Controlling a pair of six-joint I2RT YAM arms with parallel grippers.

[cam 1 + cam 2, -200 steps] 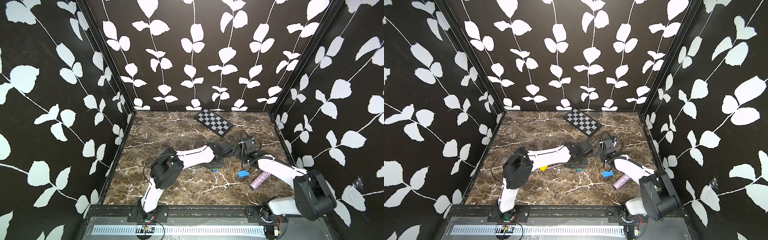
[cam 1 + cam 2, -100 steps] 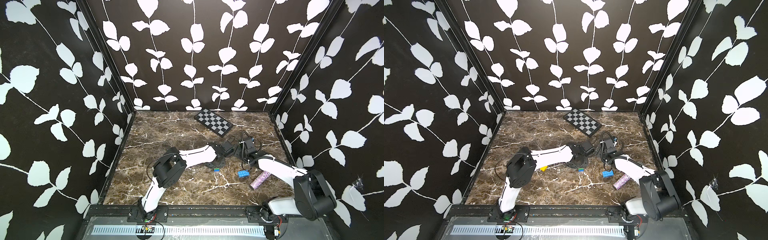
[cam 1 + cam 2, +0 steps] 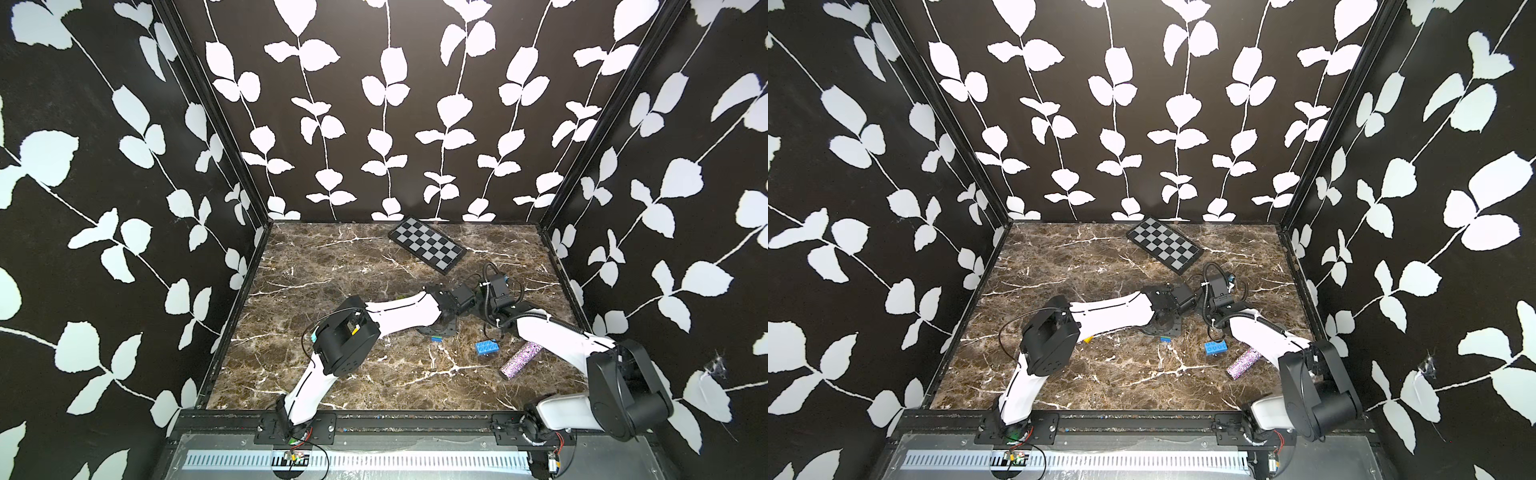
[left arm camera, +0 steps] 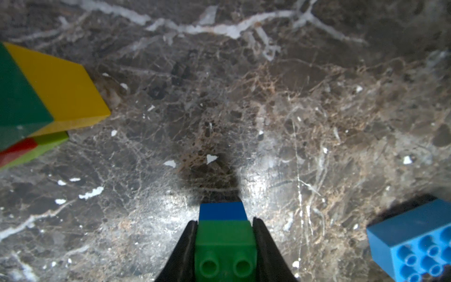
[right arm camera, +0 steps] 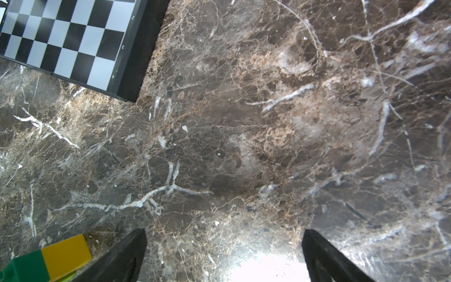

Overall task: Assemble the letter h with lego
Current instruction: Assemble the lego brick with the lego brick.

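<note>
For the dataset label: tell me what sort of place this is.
Probably a robot test cell, not a home: leaf-print walls box in a marble-look tabletop, with a checkered board lying on it.

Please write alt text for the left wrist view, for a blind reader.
The left tool is shut on a green studded plastic brick joined to a dark blue brick over the brown marble table. A yellow-and-green brick stack and a light blue studded brick lie nearby.
</note>
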